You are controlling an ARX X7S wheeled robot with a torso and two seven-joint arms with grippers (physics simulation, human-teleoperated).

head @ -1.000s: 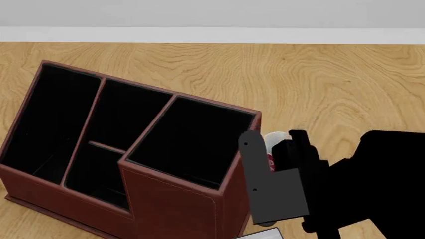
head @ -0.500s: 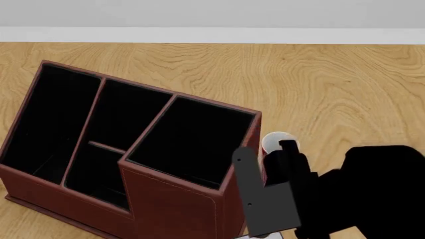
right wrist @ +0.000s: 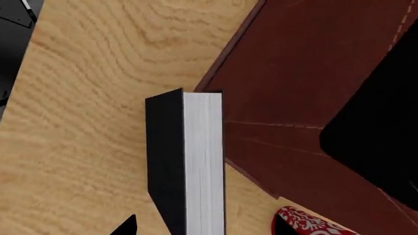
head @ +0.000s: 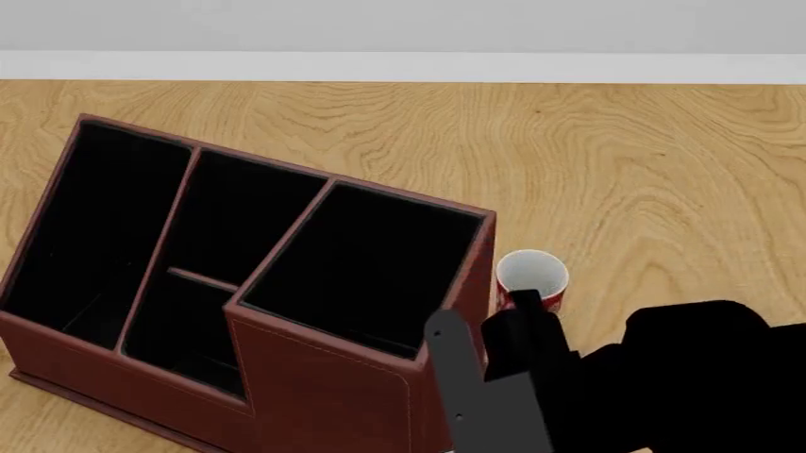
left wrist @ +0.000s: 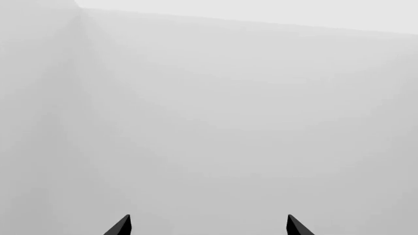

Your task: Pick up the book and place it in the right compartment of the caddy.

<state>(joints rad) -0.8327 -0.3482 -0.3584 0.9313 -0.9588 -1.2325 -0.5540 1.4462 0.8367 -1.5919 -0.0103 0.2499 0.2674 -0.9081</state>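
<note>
The black book [right wrist: 186,161] with white page edges stands on the wooden table right beside the reddish-brown caddy [right wrist: 307,73]. It shows only in the right wrist view. My right gripper [right wrist: 203,227] is open, one fingertip on each side of the book, with bare wood showing in both gaps. In the head view the caddy [head: 327,377] fills the left, its wide right compartment [head: 365,269] black-lined and empty. The right arm [head: 680,377] hangs low beside the caddy's right wall. My left gripper [left wrist: 209,227] is open, facing a blank grey wall.
A red patterned mug [head: 531,276] with a white inside stands just right of the caddy, close behind my right gripper. The same mug [right wrist: 307,224] sits next to one fingertip. The wooden table [head: 629,160] stretches back to a pale wall.
My right gripper has moved down and toward the near edge of the head view, uncovering the mug. The white strip of the book at that view's bottom edge is now covered.
</note>
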